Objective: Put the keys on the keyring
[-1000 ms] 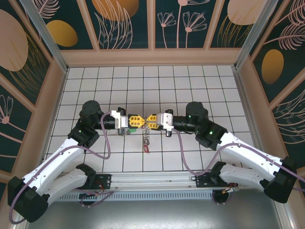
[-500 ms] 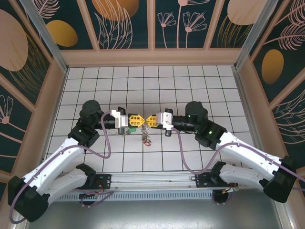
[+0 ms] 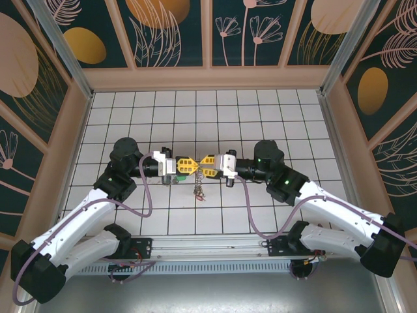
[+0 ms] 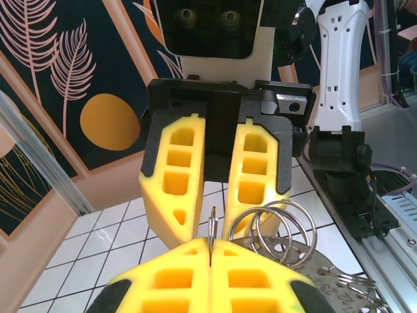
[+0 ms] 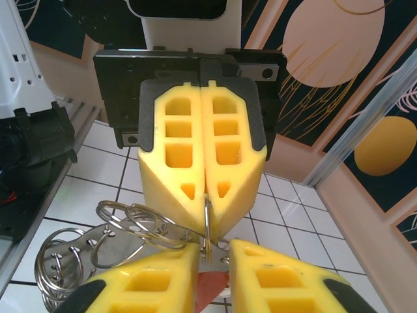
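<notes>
My left gripper [image 3: 191, 164] [image 4: 212, 244] is shut on the keyring [image 4: 212, 225], a thin metal ring seen edge-on between its yellow pads. My right gripper [image 3: 204, 163] [image 5: 214, 251] faces it tip to tip and stands open, with the keyring's edge [image 5: 207, 225] in the gap by its left pad. Silver split rings [image 4: 287, 225] [image 5: 140, 222] and a perforated metal tag [image 4: 326, 274] hang beside the held ring. The keys [image 3: 199, 190] dangle as a small bunch below both grippers. A red key tag [image 5: 212, 290] shows under the right fingers.
The white tiled floor [image 3: 260, 117] is ringed by tan walls [image 3: 208, 78]. The metal rail [image 3: 208, 244] with both arm bases runs along the near edge. Purple cables [image 3: 146, 195] loop beside each arm.
The hanging bunch of keys has swung a little in the last second. Both grippers stay tip to tip at the table's middle.
</notes>
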